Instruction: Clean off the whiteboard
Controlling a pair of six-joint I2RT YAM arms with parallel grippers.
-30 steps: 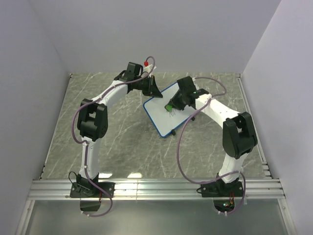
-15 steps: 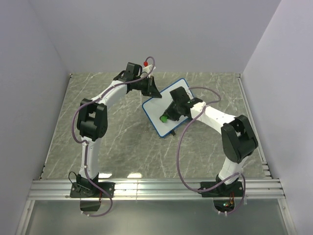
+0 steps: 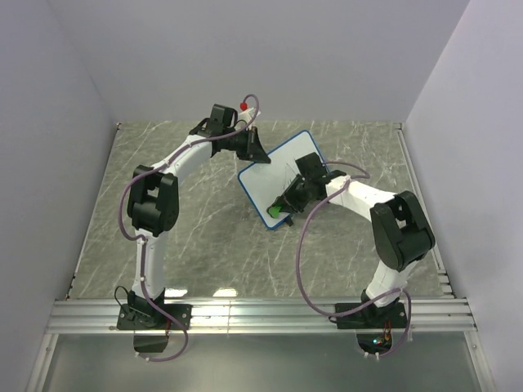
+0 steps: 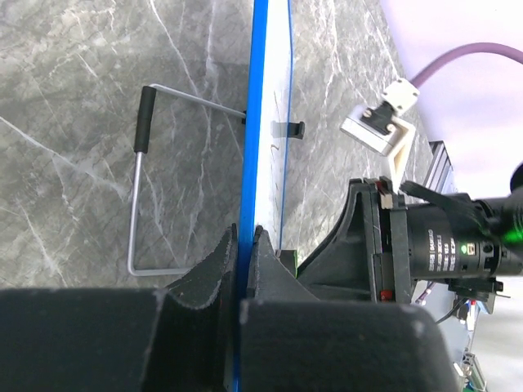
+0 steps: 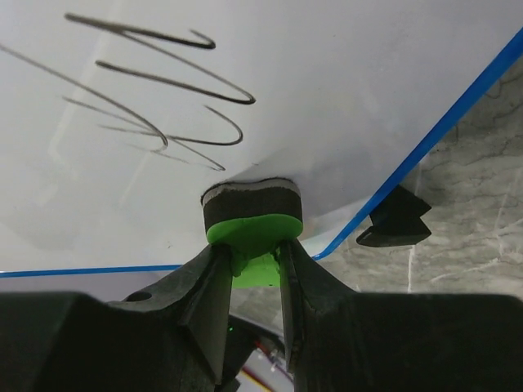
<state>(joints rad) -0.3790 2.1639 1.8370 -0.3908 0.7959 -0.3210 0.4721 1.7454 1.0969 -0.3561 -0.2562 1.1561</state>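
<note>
The whiteboard (image 3: 270,181), white with a blue frame, stands tilted on the table. My left gripper (image 3: 254,153) is shut on its far-left frame edge; in the left wrist view the blue edge (image 4: 260,122) runs between the closed fingers of that gripper (image 4: 245,238). My right gripper (image 3: 283,206) is shut on a green eraser (image 3: 275,211) and presses its dark felt pad against the board near the near corner. In the right wrist view the eraser (image 5: 252,214) sits just below dark scribbles (image 5: 163,90) on the board (image 5: 343,73), held by my right gripper (image 5: 253,255).
A bent wire stand (image 4: 139,188) with a black sleeve props the board from behind on the grey marble table (image 3: 188,229). A black foot (image 5: 396,219) sticks out under the board's frame. Metal rails (image 3: 245,314) edge the table near the arm bases.
My right gripper has slid the eraser down the board from its middle toward the near-left corner. My left gripper has stayed clamped on the frame.
</note>
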